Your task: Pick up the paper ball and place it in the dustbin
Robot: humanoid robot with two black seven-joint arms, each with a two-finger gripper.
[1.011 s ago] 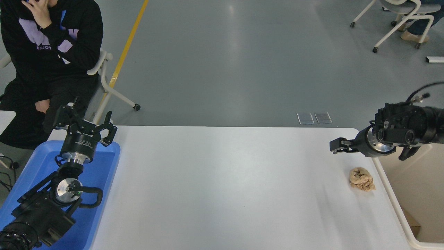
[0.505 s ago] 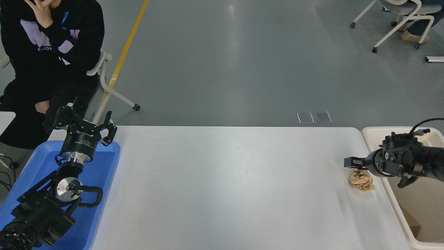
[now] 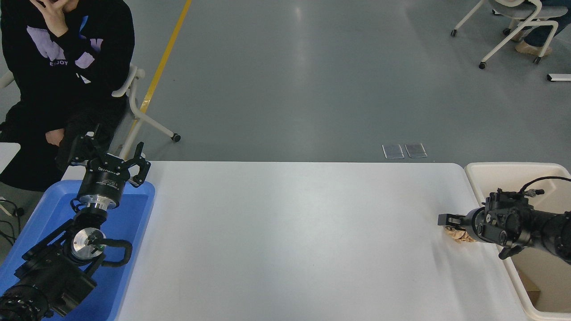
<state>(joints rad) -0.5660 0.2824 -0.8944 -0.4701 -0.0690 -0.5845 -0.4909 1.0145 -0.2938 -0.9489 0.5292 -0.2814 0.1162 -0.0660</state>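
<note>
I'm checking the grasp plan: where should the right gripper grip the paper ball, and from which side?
Across its crumpled middle, from above: the paper ball lies loose on the table beside the dustbin, with the right gripper already over it.

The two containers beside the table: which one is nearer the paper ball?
The cream-white dustbin at the right, beside the paper ball; the blue tray lies far left.

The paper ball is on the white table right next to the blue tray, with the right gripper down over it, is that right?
Not quite. In the head view the paper ball lies beside the dustbin, not the blue tray at the table's opposite end. The right gripper is down over it.
</note>
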